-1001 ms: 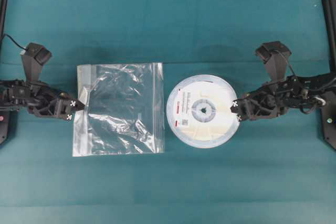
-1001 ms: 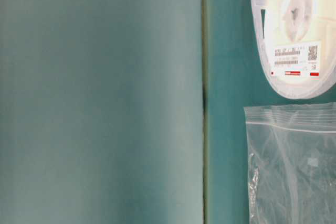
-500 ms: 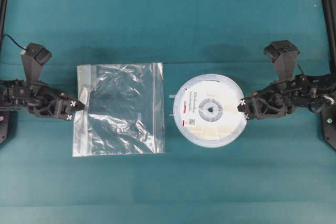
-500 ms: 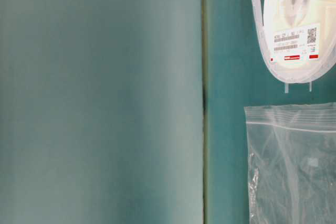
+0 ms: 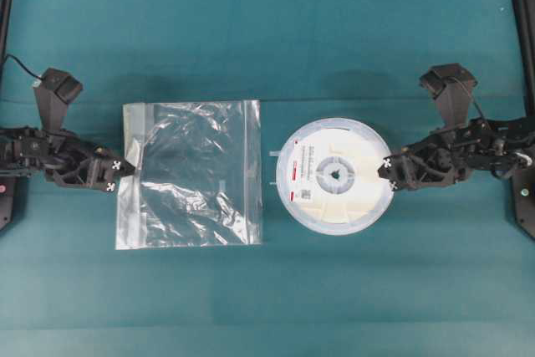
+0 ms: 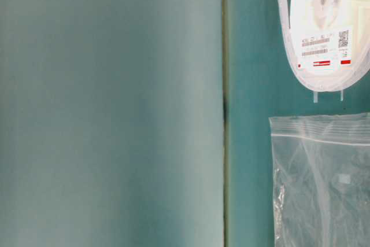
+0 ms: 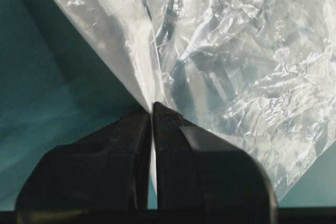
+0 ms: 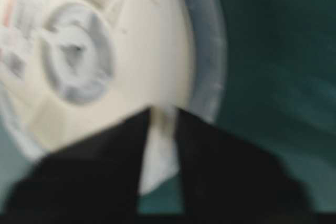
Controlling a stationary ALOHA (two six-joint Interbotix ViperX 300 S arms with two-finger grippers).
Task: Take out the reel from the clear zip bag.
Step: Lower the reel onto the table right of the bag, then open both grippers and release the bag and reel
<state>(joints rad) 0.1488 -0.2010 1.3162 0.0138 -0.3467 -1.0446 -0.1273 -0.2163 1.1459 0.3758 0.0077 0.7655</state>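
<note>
**Reel's out, just needs setting down**

Teal tabletop (image 5: 334, 39), reel (image 5: 334, 176) fully clear of the clear zip bag (image 5: 192, 173), apart to its right. Left gripper (image 5: 114, 175) pinches the bag's edge; right gripper (image 5: 389, 173) clamps the reel's rim. Looks basically done to me. Next: lower it, let go.

gap: open between clear zip bag (image 5: 194, 173) and reel (image 5: 334, 176) | obstacles: those two
</note>
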